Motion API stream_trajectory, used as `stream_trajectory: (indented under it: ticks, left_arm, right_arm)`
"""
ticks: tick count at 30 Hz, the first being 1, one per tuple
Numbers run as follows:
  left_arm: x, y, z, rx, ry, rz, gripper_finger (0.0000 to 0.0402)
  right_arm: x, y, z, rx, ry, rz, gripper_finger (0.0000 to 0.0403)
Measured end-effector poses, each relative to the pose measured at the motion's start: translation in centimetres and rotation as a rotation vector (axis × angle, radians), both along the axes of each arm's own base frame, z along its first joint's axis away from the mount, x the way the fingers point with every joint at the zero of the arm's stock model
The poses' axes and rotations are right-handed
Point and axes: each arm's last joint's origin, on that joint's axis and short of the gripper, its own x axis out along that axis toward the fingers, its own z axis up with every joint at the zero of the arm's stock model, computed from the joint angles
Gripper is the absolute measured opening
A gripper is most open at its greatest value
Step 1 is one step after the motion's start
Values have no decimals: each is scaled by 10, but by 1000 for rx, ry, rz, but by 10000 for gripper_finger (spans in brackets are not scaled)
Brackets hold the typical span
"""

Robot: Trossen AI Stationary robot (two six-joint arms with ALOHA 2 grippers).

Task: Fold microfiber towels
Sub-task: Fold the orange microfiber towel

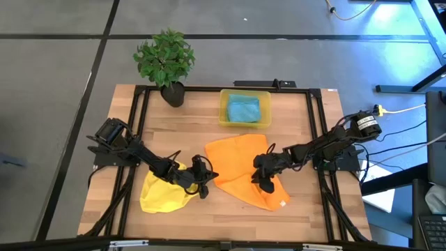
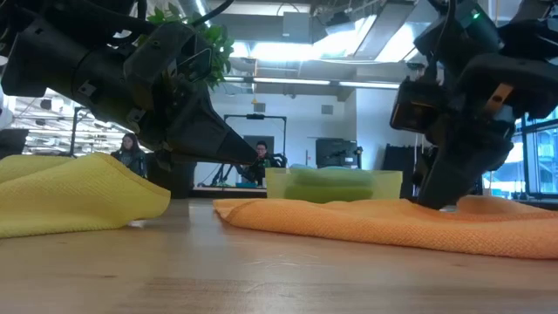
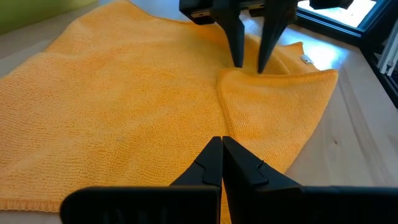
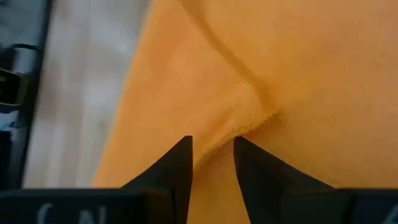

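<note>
An orange towel (image 1: 237, 167) lies spread on the table's middle, its near right part folded over. My right gripper (image 4: 212, 152) stands open on it, pointing down, its fingers on either side of a raised fold edge (image 4: 252, 118). My left gripper (image 3: 222, 142) is shut and hovers over the orange towel's left part (image 3: 124, 112), touching nothing that shows. A bunched yellow towel (image 1: 164, 196) lies near left, under the left arm. A teal-blue towel (image 1: 243, 108) lies in the yellow bin (image 1: 224, 115). My right gripper comes slanting down from the table's right, and its fingertips (image 3: 238, 59) stand on the orange towel, one on each side of the folded-over edge (image 3: 229, 76). A gap still shows between the fingers. The towel lies flat on the table.
A potted plant (image 1: 166, 63) stands at the far left corner. The black frame rails (image 1: 317, 132) run along the table's sides. Bare wood (image 1: 174, 132) shows between the bin and the towels.
</note>
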Motion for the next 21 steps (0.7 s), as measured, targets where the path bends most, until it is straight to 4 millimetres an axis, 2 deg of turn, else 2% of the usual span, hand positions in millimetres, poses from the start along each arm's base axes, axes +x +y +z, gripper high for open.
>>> stream_trajectory:
  ticks: [11,21]
  left_arm:
    - [1,2,0,6,-1,11,0]
    - [1,2,0,8,-2,16,0]
  right_arm:
    - [1,1,1,23,-1,-5,110]
    - [1,5,2,20,-26,15,126]
